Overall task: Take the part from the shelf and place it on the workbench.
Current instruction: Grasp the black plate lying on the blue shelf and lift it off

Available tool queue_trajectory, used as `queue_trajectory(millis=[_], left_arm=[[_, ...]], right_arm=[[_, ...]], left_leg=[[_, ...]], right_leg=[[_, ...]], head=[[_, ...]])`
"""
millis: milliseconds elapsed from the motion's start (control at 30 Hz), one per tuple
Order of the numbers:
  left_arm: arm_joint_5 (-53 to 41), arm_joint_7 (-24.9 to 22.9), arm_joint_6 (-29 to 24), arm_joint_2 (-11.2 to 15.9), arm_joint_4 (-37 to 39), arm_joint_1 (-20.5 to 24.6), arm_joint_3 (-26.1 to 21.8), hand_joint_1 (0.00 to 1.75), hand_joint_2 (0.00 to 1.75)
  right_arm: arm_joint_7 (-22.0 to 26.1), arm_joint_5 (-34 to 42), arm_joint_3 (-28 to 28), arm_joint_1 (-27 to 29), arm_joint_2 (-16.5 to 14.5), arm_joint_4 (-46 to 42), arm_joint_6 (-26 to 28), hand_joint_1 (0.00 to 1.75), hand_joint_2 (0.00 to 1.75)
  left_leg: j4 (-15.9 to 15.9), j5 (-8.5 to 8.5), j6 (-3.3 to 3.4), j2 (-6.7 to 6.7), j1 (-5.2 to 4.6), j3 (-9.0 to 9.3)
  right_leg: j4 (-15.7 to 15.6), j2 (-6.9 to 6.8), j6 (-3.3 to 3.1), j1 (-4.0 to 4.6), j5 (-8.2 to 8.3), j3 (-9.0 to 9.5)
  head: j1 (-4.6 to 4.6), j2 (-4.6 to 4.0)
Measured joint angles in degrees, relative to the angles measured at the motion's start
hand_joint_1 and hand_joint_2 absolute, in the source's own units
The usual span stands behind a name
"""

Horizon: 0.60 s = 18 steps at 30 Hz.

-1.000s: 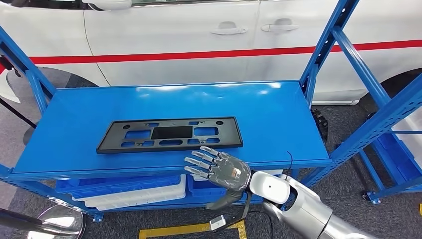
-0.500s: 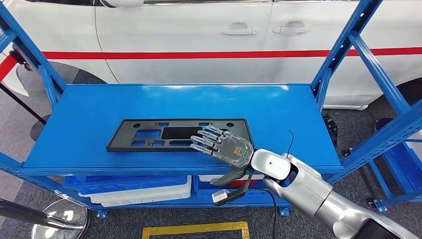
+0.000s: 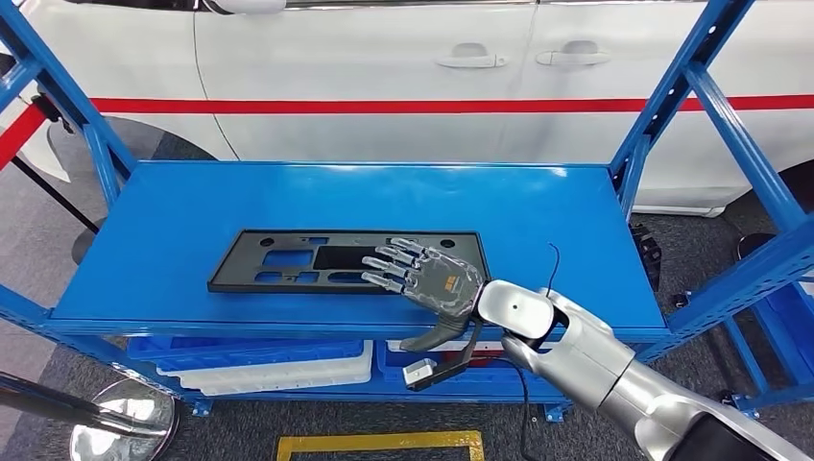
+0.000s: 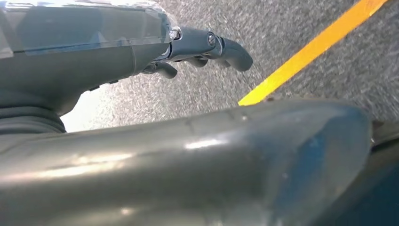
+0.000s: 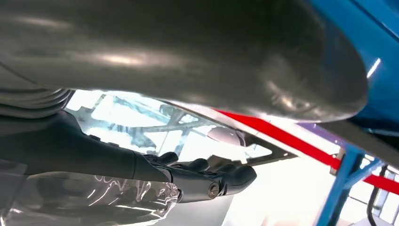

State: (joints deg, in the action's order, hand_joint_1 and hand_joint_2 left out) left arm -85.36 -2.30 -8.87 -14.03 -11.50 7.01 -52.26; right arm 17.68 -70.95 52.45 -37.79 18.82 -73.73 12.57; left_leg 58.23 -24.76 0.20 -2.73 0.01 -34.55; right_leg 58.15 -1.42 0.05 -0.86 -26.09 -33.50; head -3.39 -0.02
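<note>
Black plastic, flat and pierced with cut-outs, the part (image 3: 346, 259) lies lengthwise on the top deck of the blue shelf (image 3: 192, 206), nearer its front edge than its back, with a white car (image 3: 384, 58) bearing a red stripe parked behind. In its own wrist view, the left hand (image 4: 202, 49) hangs by the robot's side over grey floor and a yellow floor line (image 4: 310, 52); its fingers are stretched open, holding nothing, and it plays no role in the reach. Toward the centre, the right hand (image 3: 427, 280) now lies across the right end of the part, fingers spread and stretched flat above the panel, the thumb dropped below the shelf's front lip. A second ago that hand hovered off the shelf's front edge, short of the part; half a second ago its fingers had only just crossed onto the panel. It has since slid a little further in, and the whole scene has shifted slightly as the camera moved. The hand grasps nothing yet: whether the fingertips actually touch the plastic cannot be told. The reach appears all but complete, leaving the closing of fingers and thumb on the panel's near edge, then the lift and the carry to the workbench.
</note>
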Motion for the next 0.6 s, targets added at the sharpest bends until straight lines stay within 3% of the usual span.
queue_trajectory(millis=[67,133,200,233,267,333,400,533,600], left_arm=[[-0.05,-0.02,0.02,-0.01,0.0,0.07,0.01,0.0,0.0],[-0.19,-0.08,0.08,-0.01,0.0,0.13,0.02,0.0,0.0],[-0.36,-0.16,0.19,-0.01,0.0,0.1,0.03,0.0,0.0],[-0.42,-0.18,0.23,-0.01,0.0,0.08,0.04,0.0,0.0],[-0.45,-0.2,0.27,-0.01,0.0,0.07,0.05,0.0,0.0],[-0.51,-0.2,0.28,-0.01,0.0,0.08,0.07,0.0,0.0],[-0.52,-0.2,0.31,-0.03,0.0,0.08,0.09,0.0,0.0],[-0.51,-0.2,0.34,-0.11,0.0,0.09,0.09,0.0,0.0],[-0.51,-0.2,0.35,-0.2,0.0,0.25,0.11,0.0,0.0]], right_arm=[[-0.26,-0.04,0.39,-0.22,0.12,0.78,-0.42,0.0,0.87],[-0.79,-0.17,0.99,-0.38,0.32,2.07,-0.69,0.0,1.75],[-1.41,-0.27,1.63,-0.37,0.43,3.7,-0.61,0.0,1.75],[-1.69,-0.28,1.91,-0.37,0.43,4.48,-0.48,0.0,1.75],[-1.89,-0.28,2.13,-0.4,0.43,5.12,-0.34,0.0,1.75],[-2.07,-0.28,2.37,-0.54,0.42,5.98,-0.1,0.0,1.75],[-2.1,-0.28,2.48,-0.76,0.42,6.63,0.07,0.0,1.75],[-2.74,-0.39,2.59,-1.16,0.33,7.81,0.29,0.0,1.75],[-3.29,-0.5,2.58,-1.4,-0.08,8.73,0.58,0.0,1.75]], left_leg=[[2.8,-1.9,-0.69,0.66,-0.02,-1.06],[9.7,-5.51,-1.25,1.39,0.07,-4.28],[15.61,-7.46,-1.58,1.61,0.13,-7.42],[15.75,-6.8,-1.64,1.64,0.14,-7.68],[13.48,-5.11,-1.62,1.65,0.15,-6.73],[5.47,-1.16,-1.28,1.43,0.13,-3.04],[0.57,0.55,-0.55,1.13,-0.06,-0.92],[-0.51,0.98,1.11,0.93,-0.11,-0.41],[-0.91,1.26,1.7,0.75,0.14,-0.13]], right_leg=[[-0.41,-0.39,-0.63,-0.28,0.1,0.35],[-0.5,-0.82,-1.04,-0.22,0.03,0.51],[-0.47,-1.11,-1.12,-0.14,-0.04,0.55],[-0.45,-1.21,-1.09,-0.13,-0.08,0.59],[-0.44,-1.25,-1.01,-0.13,-0.15,0.68],[-0.31,-1.25,-0.67,-0.05,-0.38,0.9],[-0.12,-1.15,-0.18,0.14,-0.59,0.99],[0.46,-1.03,0.86,-0.04,-1.31,0.73],[4.76,-0.24,1.2,-0.33,-3.87,-1.16]], head=[[-0.01,0.0],[-0.01,0.0],[-0.01,0.0],[-0.02,0.0],[-0.02,0.0],[-0.02,0.0],[-0.01,0.0],[-0.01,0.0],[0.0,0.0]])
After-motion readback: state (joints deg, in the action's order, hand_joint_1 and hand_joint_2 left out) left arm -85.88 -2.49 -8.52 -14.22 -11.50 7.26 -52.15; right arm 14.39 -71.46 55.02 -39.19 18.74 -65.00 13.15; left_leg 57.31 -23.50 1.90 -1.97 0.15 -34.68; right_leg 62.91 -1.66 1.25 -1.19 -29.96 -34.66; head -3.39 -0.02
